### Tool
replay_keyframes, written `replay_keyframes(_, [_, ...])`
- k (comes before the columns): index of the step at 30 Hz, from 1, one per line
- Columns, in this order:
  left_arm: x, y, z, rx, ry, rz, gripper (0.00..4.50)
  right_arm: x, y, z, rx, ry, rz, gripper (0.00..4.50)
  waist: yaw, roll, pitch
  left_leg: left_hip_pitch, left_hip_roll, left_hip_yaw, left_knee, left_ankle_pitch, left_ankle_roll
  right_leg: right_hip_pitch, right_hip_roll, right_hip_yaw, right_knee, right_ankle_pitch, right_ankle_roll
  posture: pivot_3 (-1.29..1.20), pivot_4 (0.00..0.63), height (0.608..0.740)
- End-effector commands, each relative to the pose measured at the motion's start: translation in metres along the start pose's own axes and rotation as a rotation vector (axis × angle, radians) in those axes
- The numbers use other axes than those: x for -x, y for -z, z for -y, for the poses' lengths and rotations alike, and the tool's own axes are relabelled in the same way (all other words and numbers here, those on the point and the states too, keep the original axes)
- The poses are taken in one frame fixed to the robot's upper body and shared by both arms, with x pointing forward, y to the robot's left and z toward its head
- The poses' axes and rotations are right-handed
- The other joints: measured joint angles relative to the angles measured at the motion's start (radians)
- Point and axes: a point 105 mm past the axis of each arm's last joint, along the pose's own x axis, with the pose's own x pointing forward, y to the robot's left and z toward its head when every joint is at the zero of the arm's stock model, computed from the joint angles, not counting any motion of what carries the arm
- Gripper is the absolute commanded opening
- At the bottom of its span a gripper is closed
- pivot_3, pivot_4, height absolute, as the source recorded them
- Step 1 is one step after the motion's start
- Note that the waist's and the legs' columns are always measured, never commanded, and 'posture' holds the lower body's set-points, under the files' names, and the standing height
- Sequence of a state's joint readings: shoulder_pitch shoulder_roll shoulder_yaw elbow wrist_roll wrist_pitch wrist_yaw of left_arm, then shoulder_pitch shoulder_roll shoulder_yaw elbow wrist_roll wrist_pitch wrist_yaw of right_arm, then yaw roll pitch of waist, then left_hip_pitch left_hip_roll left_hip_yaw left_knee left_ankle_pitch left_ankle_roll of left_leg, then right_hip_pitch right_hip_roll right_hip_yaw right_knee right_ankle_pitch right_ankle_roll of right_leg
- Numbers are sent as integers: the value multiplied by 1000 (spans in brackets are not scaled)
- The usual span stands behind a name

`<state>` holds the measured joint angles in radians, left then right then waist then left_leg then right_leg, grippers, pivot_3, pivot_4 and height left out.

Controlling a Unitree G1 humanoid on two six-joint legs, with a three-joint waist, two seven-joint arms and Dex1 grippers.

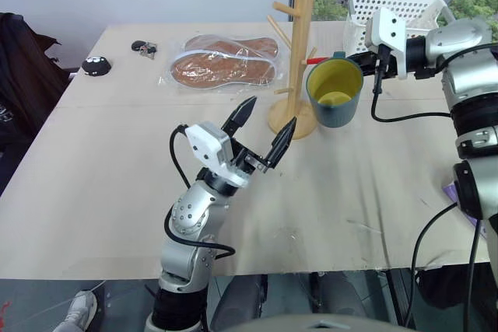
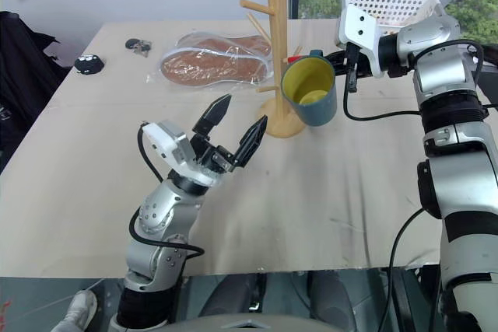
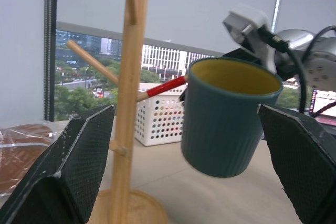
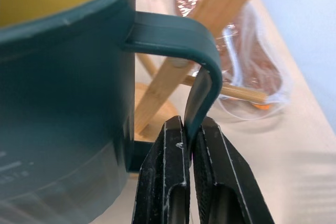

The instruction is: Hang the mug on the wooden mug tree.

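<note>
The teal-blue mug (image 1: 335,92) with its yellow inside hangs in the air just right of the wooden mug tree (image 1: 299,52), close to the red-tipped peg (image 3: 165,86). My right gripper (image 4: 190,145) is shut on the mug's loop handle (image 4: 202,72), reaching in from the right. The tree stands upright on its round base (image 1: 289,122) at the table's middle. My left gripper (image 1: 265,129) is open with nothing between its fingers, raised in front of the tree and pointing up towards it.
A white perforated basket (image 1: 389,13) stands behind the mug at the back right. A clear bag with brown insoles (image 1: 226,60) lies left of the tree. A small black thing (image 1: 96,66) and keys (image 1: 144,49) lie at the far left.
</note>
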<state>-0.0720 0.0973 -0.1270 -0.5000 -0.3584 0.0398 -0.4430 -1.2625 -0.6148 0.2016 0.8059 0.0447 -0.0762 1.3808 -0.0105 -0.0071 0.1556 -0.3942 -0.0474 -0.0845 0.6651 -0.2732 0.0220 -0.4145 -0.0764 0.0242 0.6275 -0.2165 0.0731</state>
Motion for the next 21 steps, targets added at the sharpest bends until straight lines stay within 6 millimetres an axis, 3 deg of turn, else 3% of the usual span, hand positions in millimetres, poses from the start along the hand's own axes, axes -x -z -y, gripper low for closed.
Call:
replay_keyframes(1, [1, -6, 6, -10, 22, 48, 4500, 5, -26, 12, 95, 11, -5, 75, -1, 0, 0, 0, 0, 0, 0, 0, 0, 0, 0, 0, 0, 0, 0, 0, 150, 740])
replay_keyframes(15, [2, -2, 2, -2, 8, 59, 4500, -10, -45, 22, 111, 68, -68, 75, -1, 1, 0, 0, 0, 0, 0, 0, 0, -1, 0, 0, 0, 0, 0, 0, 150, 740])
replay_keyframes(18, [2, -1, 2, -1, 8, 60, 4500, -10, -46, 22, 112, 76, -75, 871, -1, 1, 0, -1, 0, 0, 0, 0, 0, -1, 0, 0, 0, 0, 0, 0, 150, 740])
replay_keyframes(21, [2, -2, 2, 1, 9, 61, 4500, -4, -44, 26, 111, 106, -88, 2233, -1, 1, 0, -1, 0, 0, 0, 0, 0, -1, 0, 0, 0, 0, 0, 0, 150, 740])
